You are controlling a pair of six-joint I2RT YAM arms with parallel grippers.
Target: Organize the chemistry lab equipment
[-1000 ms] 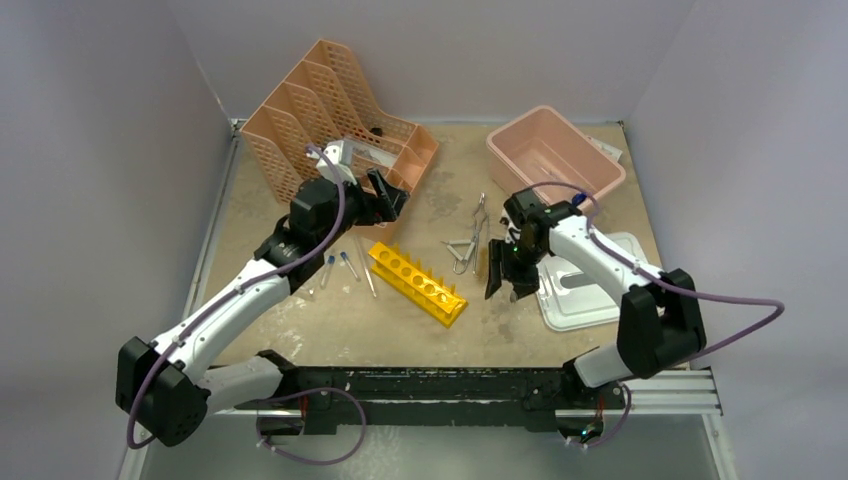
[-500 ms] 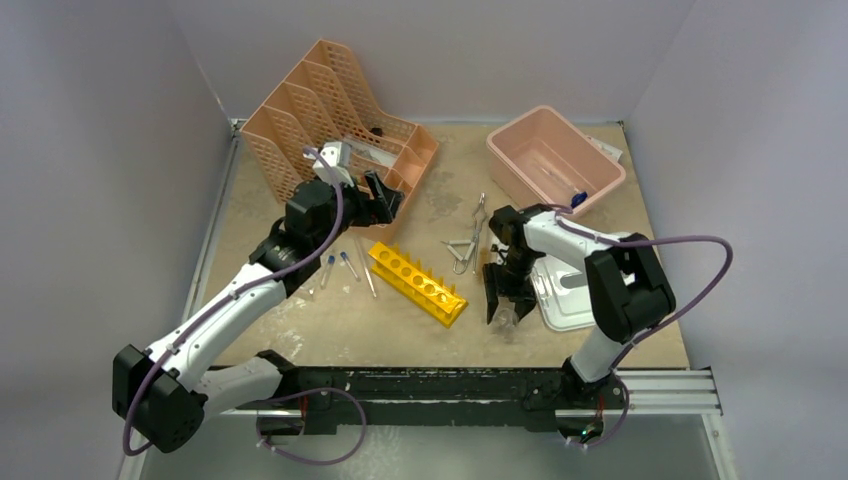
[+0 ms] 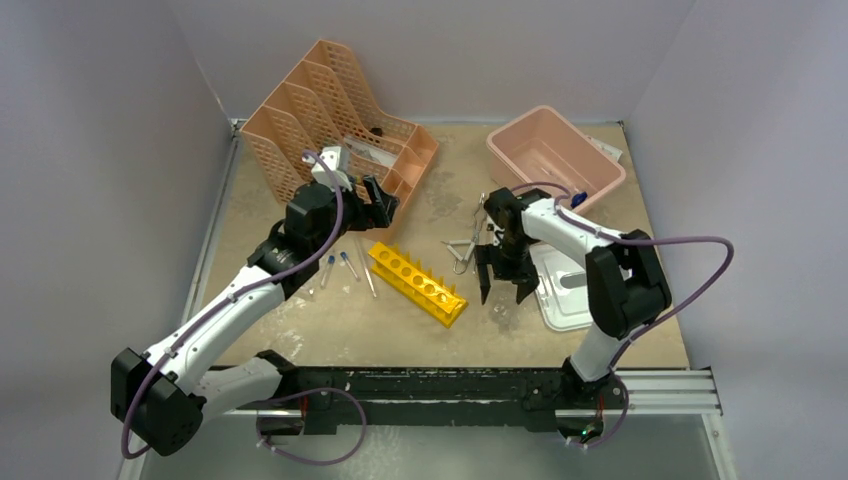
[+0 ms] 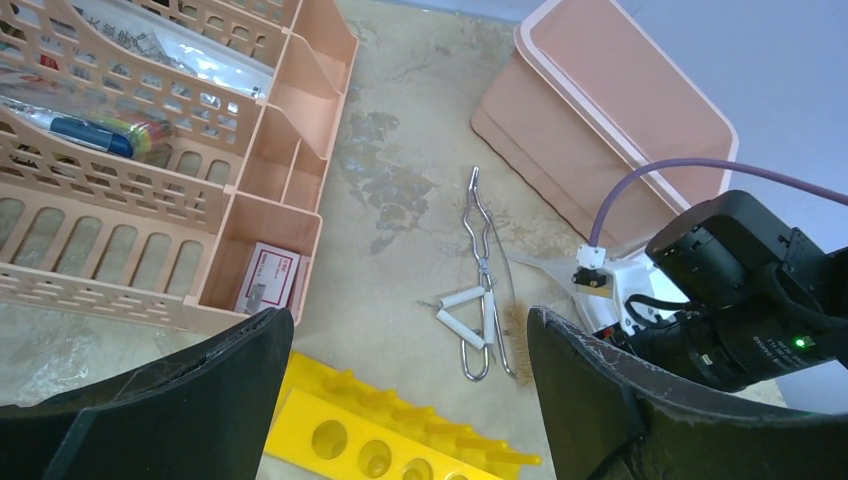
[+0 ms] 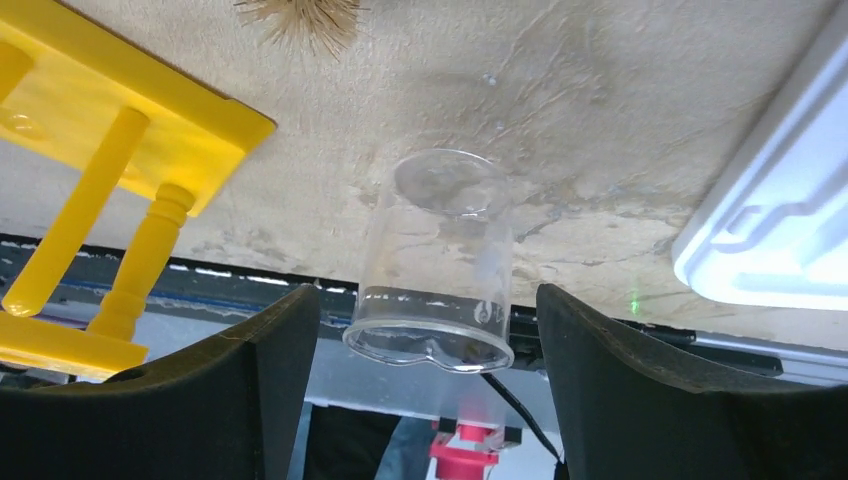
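Right gripper (image 3: 502, 291) is wider now, jaws off the upright clear beaker (image 5: 435, 260); lift straight out without clipping it; left gripper (image 3: 379, 196) is spread, empty.

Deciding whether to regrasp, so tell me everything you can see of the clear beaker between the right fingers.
The clear beaker is transparent, glass or plastic by its look, apparently empty, with a flared rim and a pouring lip. It seems to stand upright on the tan table, mouth toward the wrist camera. The right fingers flank it with a gap on each side, touching nothing. The yellow rack and the white lid lie to either side, apart from it.
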